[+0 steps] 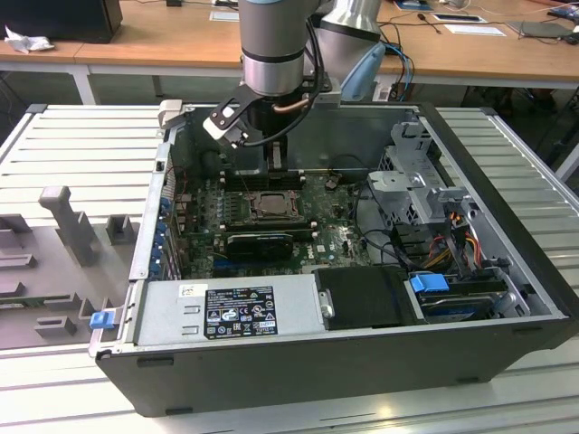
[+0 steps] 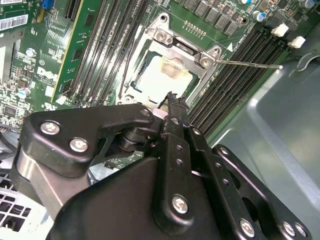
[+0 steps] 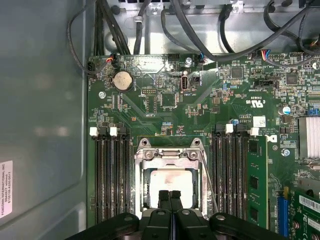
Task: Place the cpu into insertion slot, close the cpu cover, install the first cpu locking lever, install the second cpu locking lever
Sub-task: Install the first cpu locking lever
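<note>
1. The black two-fingered claw [image 3: 170,195] is hanging inside the open dark-grey metal computer case [image 1: 317,375]. Its fingers are pressing together into one narrow tip and are gripping nothing.
2. The small, pale beige-silver square cpu [image 3: 170,181] is lying flat in the square dark insertion slot with the silvery rim [image 1: 253,208]. That slot is sitting on the green circuit board [image 3: 165,115] between banks of long black memory slots [image 3: 112,175], toward the far side of the case and on the exterior view's left.
3. The thin silvery cpu cover frame [image 3: 167,156] appears to be lying down over the chip, with the pale face showing through its central cut-out.
4. A thin steel wire locking lever [image 2: 250,64] is standing free, angling out over the memory slots beside the socket. The lever work is therefore probably the step in hand.
5. The claw tip is hovering over the chip. Whether it is touching metal is not clear.
6. To do this step well:
   - The tip should be bearing on the wire or the frame, never on the chip face.
   - The fingers should be staying pressed together so the wire is not slipping between them.
   - The push should be going slowly, since a springy wire is liable to be jumping off a narrow tip.
</note>
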